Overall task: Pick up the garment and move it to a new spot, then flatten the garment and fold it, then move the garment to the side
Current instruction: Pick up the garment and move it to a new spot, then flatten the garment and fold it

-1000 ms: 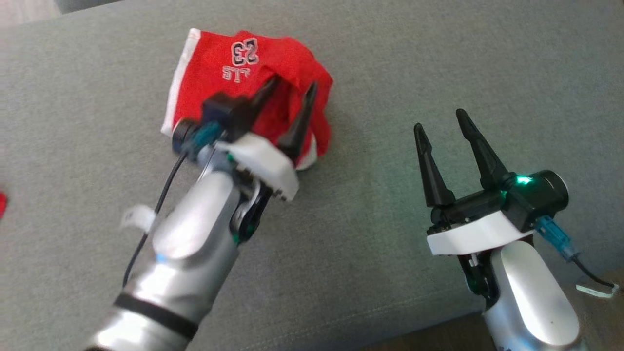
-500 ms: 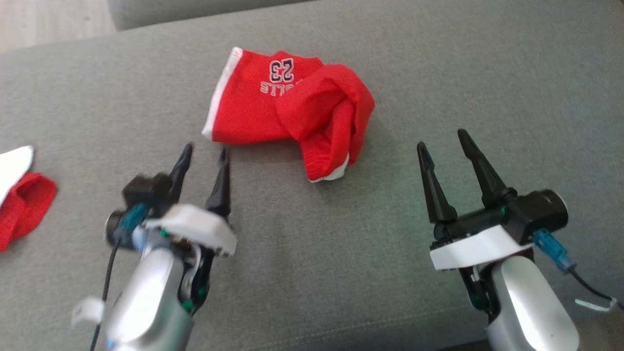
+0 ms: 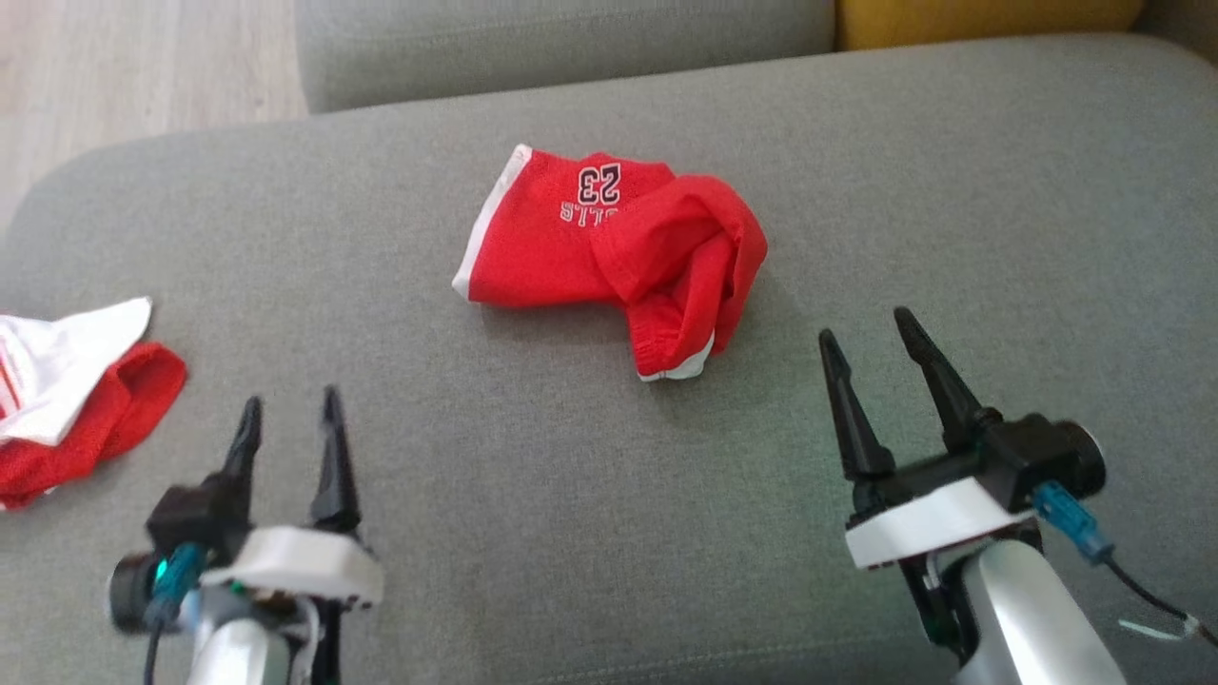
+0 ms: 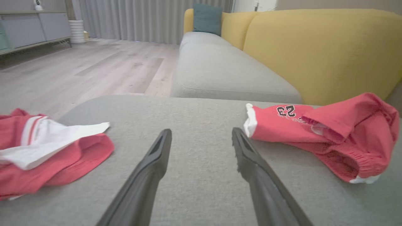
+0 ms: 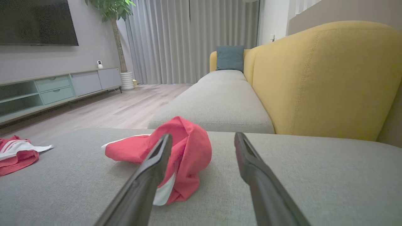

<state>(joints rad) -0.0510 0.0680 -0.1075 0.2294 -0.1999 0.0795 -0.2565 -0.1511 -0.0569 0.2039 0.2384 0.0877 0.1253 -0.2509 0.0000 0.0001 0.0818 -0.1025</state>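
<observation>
Red-and-white cloth heap (image 3: 67, 371) left of garment (image 3: 571, 257)

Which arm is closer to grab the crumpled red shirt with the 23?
Probably the right. The right gripper, open, is close to the bunched end of the garment; the left gripper sits farther off, nearer the other red clothes.

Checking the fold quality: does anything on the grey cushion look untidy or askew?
Yes: the red garment isn't flat; its right end is bunched into a lump, white trim poking out underneath.
</observation>
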